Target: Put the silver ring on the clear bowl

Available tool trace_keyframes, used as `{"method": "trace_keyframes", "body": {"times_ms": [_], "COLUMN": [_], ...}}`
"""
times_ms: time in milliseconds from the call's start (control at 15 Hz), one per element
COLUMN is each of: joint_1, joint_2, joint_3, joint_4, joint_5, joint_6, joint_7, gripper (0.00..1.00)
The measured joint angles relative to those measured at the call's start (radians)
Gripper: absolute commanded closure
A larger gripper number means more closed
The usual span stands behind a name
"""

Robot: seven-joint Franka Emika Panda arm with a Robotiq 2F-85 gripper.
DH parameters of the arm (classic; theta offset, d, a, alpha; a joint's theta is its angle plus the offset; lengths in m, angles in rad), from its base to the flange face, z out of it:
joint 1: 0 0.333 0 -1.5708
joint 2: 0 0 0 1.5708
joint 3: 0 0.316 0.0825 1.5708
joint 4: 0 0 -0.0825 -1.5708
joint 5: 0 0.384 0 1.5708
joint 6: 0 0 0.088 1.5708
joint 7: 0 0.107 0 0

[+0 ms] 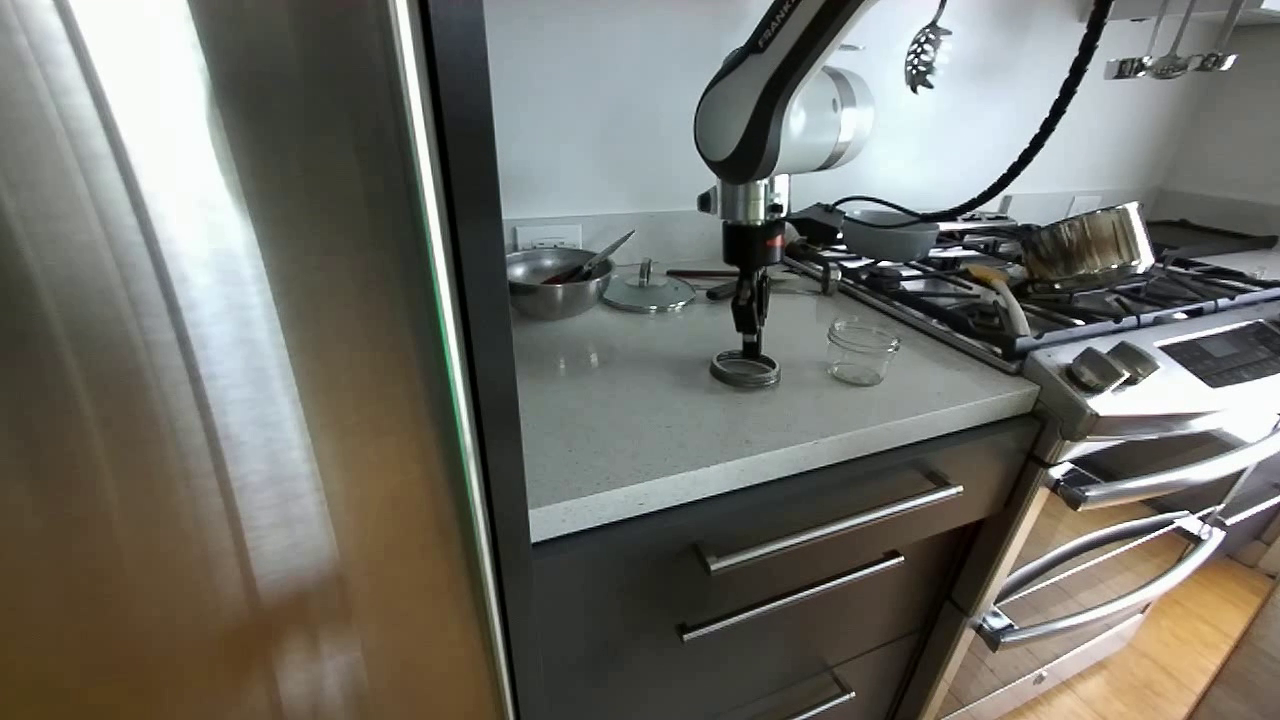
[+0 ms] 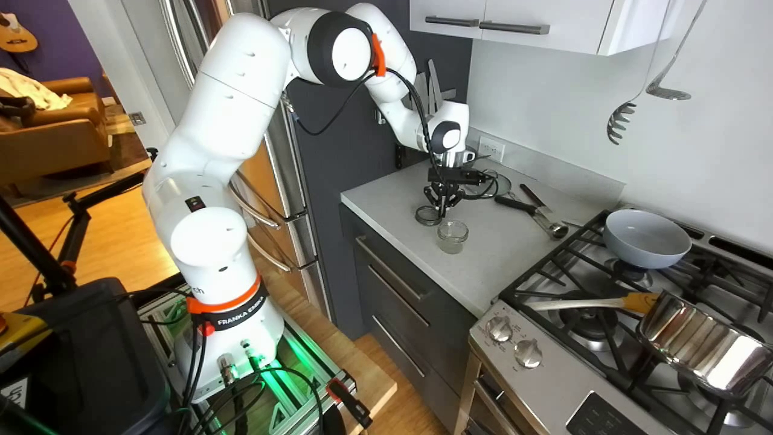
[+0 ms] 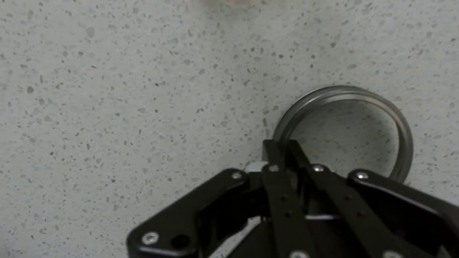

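Observation:
The silver ring is a flat grey metal band at counter level. I cannot tell whether it touches the counter. It also shows in an exterior view and in the wrist view. My gripper is closed on the ring's edge, one finger inside the band and one outside. The gripper points down in both exterior views. The clear bowl, a small transparent glass cup, stands upright on the counter a short way from the ring; it also shows in an exterior view.
A steel bowl with utensils and a glass lid lie at the back of the counter. Several utensils lie near the wall. A stove with a tilted steel pot and a blue-grey bowl adjoins. A fridge flanks it.

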Motion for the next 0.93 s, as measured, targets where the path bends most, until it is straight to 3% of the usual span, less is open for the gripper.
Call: {"method": "trace_keyframes", "body": {"times_ms": [400, 933], "joint_1": [-0.010, -0.011], "joint_2": [-0.050, -0.232], "joint_3": [-0.010, -0.051], "joint_4": [-0.018, -0.185], "joint_5": [-0.009, -0.053], "joint_6": [0.017, 0.057], "joint_7": [0.007, 0.089], "gripper": [0.98, 0.98]}}
